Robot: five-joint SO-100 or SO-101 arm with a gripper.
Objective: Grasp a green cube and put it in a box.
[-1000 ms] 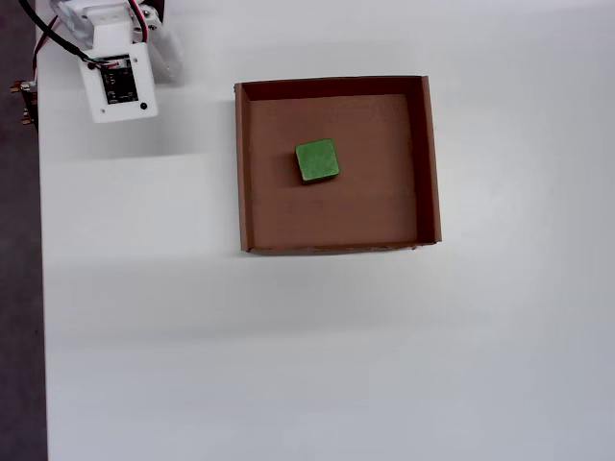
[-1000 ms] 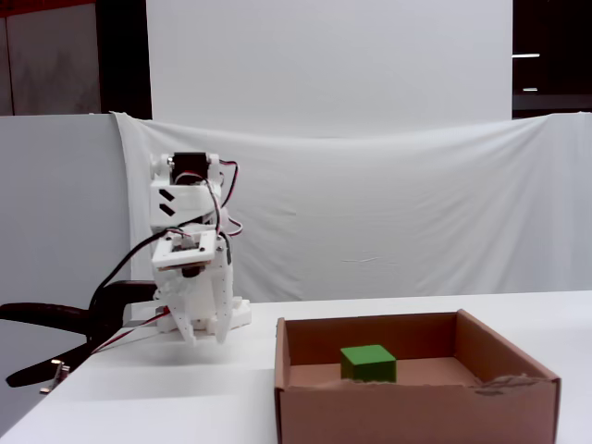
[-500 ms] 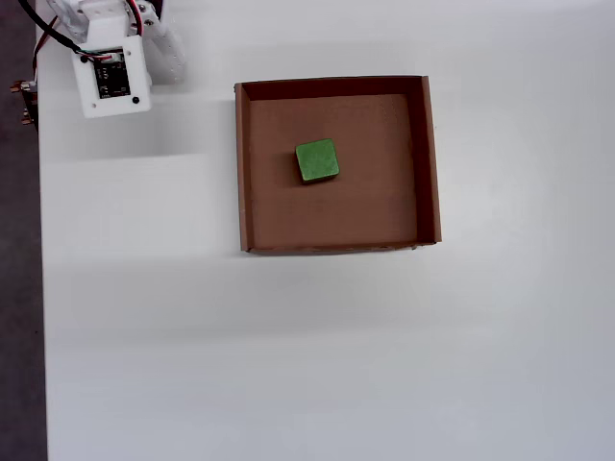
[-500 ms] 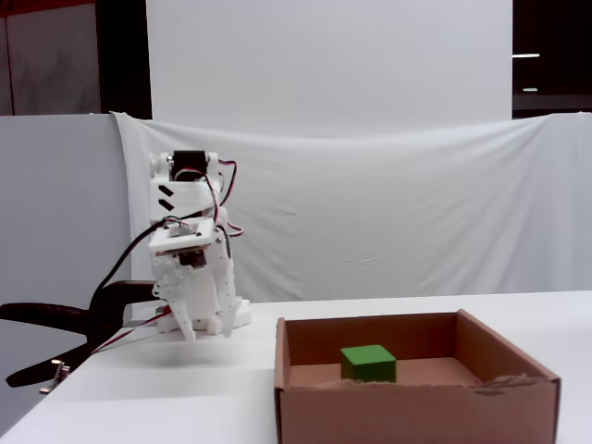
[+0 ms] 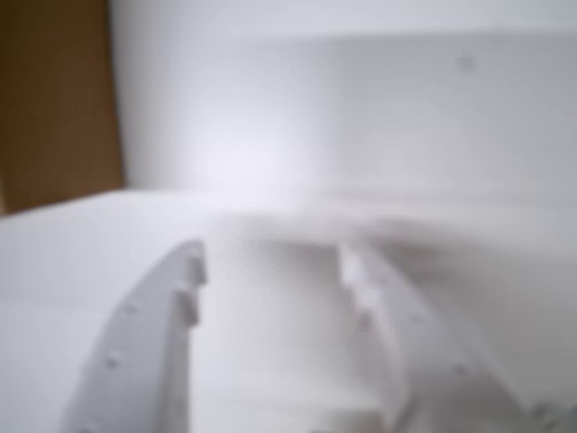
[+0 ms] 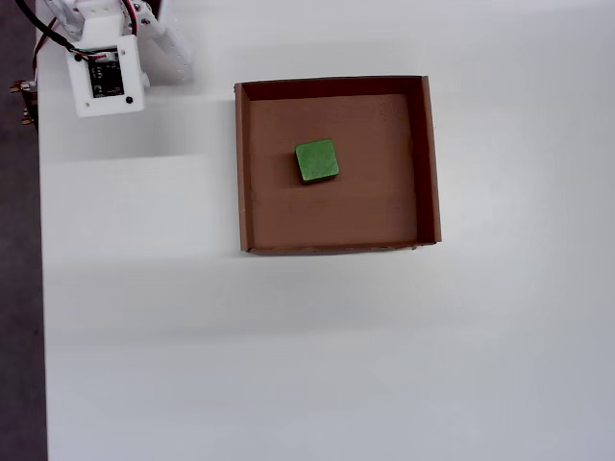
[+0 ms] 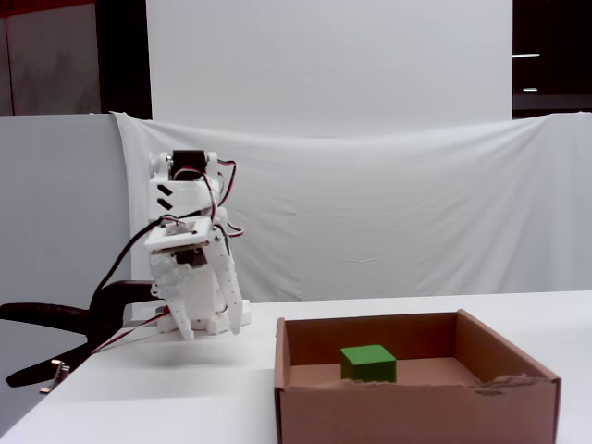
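Note:
The green cube (image 6: 317,160) lies flat on the bottom of the brown cardboard box (image 6: 430,163), a little left of its middle in the overhead view. The fixed view shows the cube (image 7: 368,361) behind the box's front wall (image 7: 416,412). The white arm (image 6: 101,82) sits at the table's top left corner, well left of the box. My gripper (image 7: 213,331) hangs just above the table, tilted, fingers apart and empty. The blurred wrist view shows the gripper (image 5: 270,257) open over white surface, with the cube out of view.
A white cloth backdrop (image 7: 388,213) hangs behind the table. Black clamp handles (image 7: 55,319) and wires stick out at the table's left edge (image 6: 40,288). A blurred brown patch (image 5: 54,99) fills the wrist view's top left.
The arm has drawn back toward the top left corner in the overhead view, away from the box, and the gripper has tilted. The cube and box have not moved.

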